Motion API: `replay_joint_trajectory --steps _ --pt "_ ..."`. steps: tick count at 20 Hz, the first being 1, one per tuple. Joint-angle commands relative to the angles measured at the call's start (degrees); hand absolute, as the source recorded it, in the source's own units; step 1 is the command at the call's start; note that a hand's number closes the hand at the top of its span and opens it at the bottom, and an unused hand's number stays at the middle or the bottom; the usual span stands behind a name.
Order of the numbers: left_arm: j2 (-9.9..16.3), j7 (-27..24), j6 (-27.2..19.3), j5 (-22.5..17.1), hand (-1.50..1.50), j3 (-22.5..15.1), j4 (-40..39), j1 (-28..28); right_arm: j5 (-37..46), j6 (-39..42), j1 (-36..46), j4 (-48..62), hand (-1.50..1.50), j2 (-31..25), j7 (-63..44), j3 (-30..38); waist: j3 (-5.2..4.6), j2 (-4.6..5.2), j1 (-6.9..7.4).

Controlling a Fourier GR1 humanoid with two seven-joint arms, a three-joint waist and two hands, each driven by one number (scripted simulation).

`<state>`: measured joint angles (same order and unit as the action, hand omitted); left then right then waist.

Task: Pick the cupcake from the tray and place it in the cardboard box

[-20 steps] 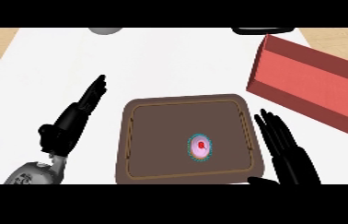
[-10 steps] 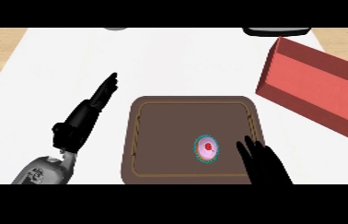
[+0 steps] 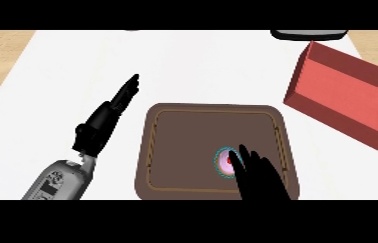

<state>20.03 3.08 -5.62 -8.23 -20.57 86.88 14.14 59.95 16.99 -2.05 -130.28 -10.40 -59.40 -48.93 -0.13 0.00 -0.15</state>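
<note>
On the white table (image 3: 199,62), the cupcake (image 3: 225,162) sits in the brown tray (image 3: 184,152), half hidden by the right robot hand (image 3: 258,179) with straight fingers over it, holding nothing, while the left robot hand (image 3: 103,122) rests open beside the tray, the red box (image 3: 339,97) well apart.

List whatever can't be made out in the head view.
- Cupcake: right side hidden behind right hand.
- Red box: cut off by right edge; inside only partly visible.
- Dark object at top edge: cut off, unidentifiable.
- Tray: near-right corner hidden by right hand.
</note>
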Motion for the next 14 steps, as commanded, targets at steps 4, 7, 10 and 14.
replay_joint_trajectory --steps 4,7,10,14 --pt "-2.1 -0.9 0.1 1.9 0.0 0.3 -1.8 0.3 -0.6 6.1 4.1 8.1 -1.5 7.7 -7.5 3.0 0.04 0.2 0.41" --pt "-1.7 1.0 0.4 2.2 0.0 0.6 -0.8 1.4 -1.4 5.1 3.6 10.8 -1.5 6.7 -6.3 3.8 0.06 0.21 0.61" --pt "-2.0 -2.6 1.5 2.0 0.0 1.6 -3.7 1.5 0.3 1.8 3.5 14.3 -1.5 6.6 -5.0 3.8 0.03 0.38 0.4" --pt "-1.8 -2.5 3.4 1.6 0.0 3.5 -5.0 1.3 1.3 -1.3 3.9 16.0 -1.5 6.6 -1.2 4.3 0.1 0.13 0.15"
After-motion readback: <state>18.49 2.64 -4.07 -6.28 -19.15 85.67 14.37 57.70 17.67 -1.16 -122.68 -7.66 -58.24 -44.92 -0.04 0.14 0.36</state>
